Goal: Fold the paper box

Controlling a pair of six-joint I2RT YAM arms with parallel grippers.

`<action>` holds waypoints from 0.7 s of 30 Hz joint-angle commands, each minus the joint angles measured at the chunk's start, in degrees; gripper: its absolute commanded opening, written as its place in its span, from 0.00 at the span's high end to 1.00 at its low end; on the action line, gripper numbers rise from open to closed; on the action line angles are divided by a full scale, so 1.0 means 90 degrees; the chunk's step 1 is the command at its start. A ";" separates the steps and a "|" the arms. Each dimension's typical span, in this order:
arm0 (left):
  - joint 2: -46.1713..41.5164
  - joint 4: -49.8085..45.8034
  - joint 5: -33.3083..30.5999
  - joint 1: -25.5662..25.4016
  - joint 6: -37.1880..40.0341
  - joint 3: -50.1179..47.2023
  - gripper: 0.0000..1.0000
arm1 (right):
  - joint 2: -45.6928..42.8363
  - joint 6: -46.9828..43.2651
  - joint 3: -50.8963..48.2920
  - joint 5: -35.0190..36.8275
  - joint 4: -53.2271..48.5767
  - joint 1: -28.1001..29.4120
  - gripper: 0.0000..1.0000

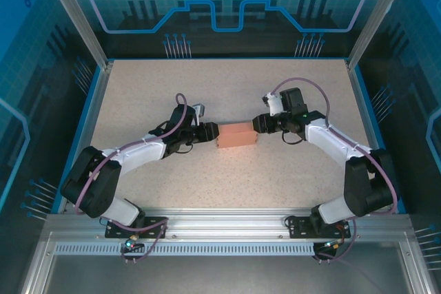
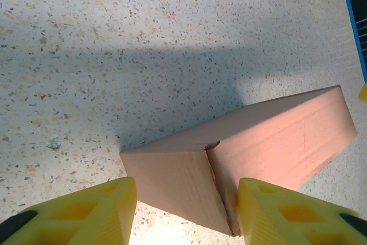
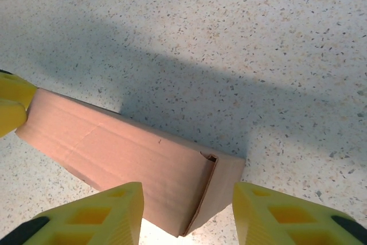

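1 paper box [image 1: 236, 135], folded up into a small flat rectangular block; lies at the centre of the speckled table [image 1: 227, 80] in the top view, long axis running left-right, right end tilted slightly toward the top of the frame.

2 arms, 2 grippers, one at each end of the box; left gripper [image 1: 209, 133] at its left end, right gripper [image 1: 255, 124] at its right end; each arm carries 1 purple cable.

Left wrist view: 2 yellow fingers [image 2: 86, 213] at the bottom corners; the left gripper [image 2: 187, 193] straddles the near end of the box [image 2: 275, 142]; jaws about half apart, both fingers overlap the card edges; can't tell if it's actually clamped. End-flap seam runs down the near face, small nick at its top. 1 yellow fingertip of the other gripper at the right edge of the frame, by the far end.

Right wrist view: 2 yellow fingers [image 3: 97, 213] at the bottom; the right gripper [image 3: 188, 193] is around the near end of the box [image 3: 114, 147]; a strip of table shows between the box corner and the lower-right finger, so jaws apart, not squeezing. Curved flap edge tucked in at the near end. 1 yellow fingertip of the left gripper touches the far end, left edge of the frame.
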 commanded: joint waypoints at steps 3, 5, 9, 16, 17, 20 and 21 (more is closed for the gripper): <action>0.0138 -0.0344 -0.0103 0.0020 0.0206 0.0126 0.48 | 0.0355 0.0041 -0.0109 -0.0488 0.0002 -0.0127 0.55; 0.0134 -0.0376 -0.0122 0.0023 0.0224 0.0136 0.48 | 0.0408 0.0021 -0.0127 -0.0516 0.0008 -0.0144 0.55; 0.0149 -0.0434 -0.0163 0.0026 0.0286 0.0122 0.51 | 0.0478 -0.0029 -0.0233 -0.0548 0.0013 -0.0214 0.60; 0.0263 -0.0487 -0.0213 0.0020 0.0365 -0.0165 0.54 | 0.0527 -0.0062 -0.0626 -0.0554 0.0063 -0.0310 0.68; 0.0279 -0.0477 -0.0211 0.0026 0.0360 -0.0209 0.54 | 0.0522 -0.0062 -0.0685 -0.0553 0.0072 -0.0305 0.68; 0.0291 -0.0468 -0.0202 0.0026 0.0355 -0.0274 0.56 | 0.0480 -0.0043 -0.0743 -0.0522 0.0083 -0.0308 0.69; 0.0276 -0.0467 -0.0201 0.0022 0.0359 -0.0257 0.56 | 0.0447 -0.0035 -0.0743 -0.0527 0.0072 -0.0308 0.69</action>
